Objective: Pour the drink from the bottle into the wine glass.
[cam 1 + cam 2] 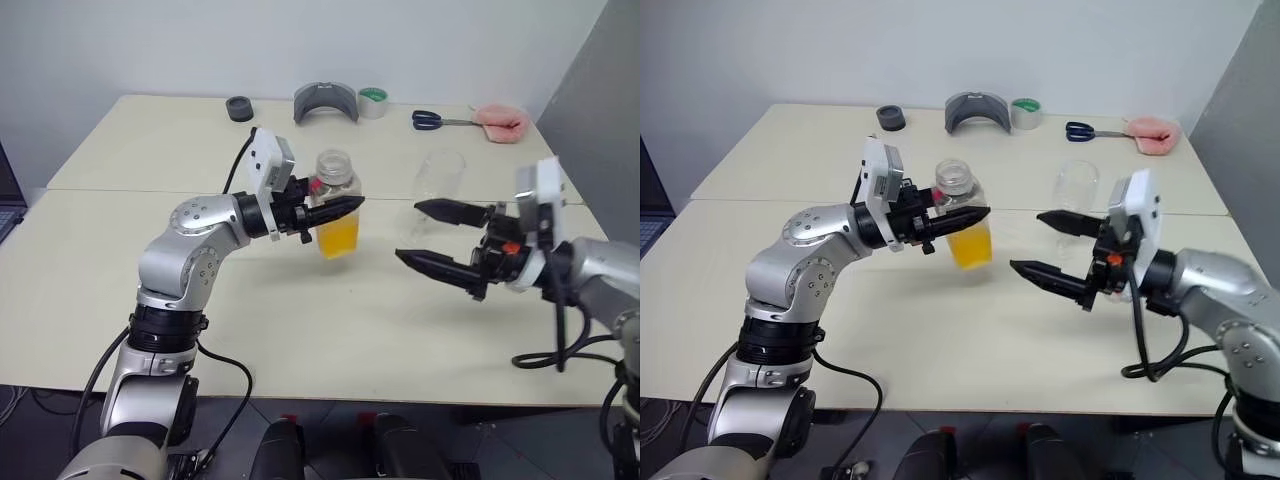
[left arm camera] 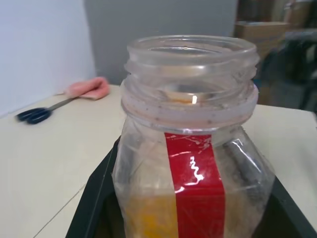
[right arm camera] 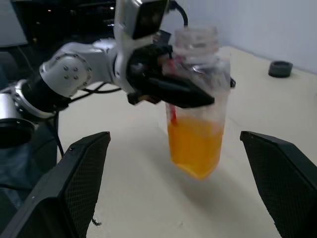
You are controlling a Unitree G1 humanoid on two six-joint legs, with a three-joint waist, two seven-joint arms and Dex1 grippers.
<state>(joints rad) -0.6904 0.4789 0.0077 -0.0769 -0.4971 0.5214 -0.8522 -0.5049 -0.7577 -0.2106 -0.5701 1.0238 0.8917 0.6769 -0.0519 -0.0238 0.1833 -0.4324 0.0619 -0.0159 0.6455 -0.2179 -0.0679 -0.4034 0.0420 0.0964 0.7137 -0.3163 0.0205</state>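
The left gripper [image 1: 335, 208] is clamping the bottle [image 1: 336, 204] and holding it lifted over the middle of the tabletop [image 1: 130, 285], uncapped, with the drink [image 1: 337, 238] filling its lower half. The right gripper [image 1: 425, 233] is hanging beside it, fingers spread wide apart and holding nothing. The wine glass [image 1: 440, 176] is standing behind that gripper, toward the far right edge.

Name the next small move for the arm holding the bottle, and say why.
Probably carry the bottle toward the wine glass. The left gripper is shut on the uncapped bottle, lifted off the table, with the drink inside, while the glass stands apart beyond the open right gripper.
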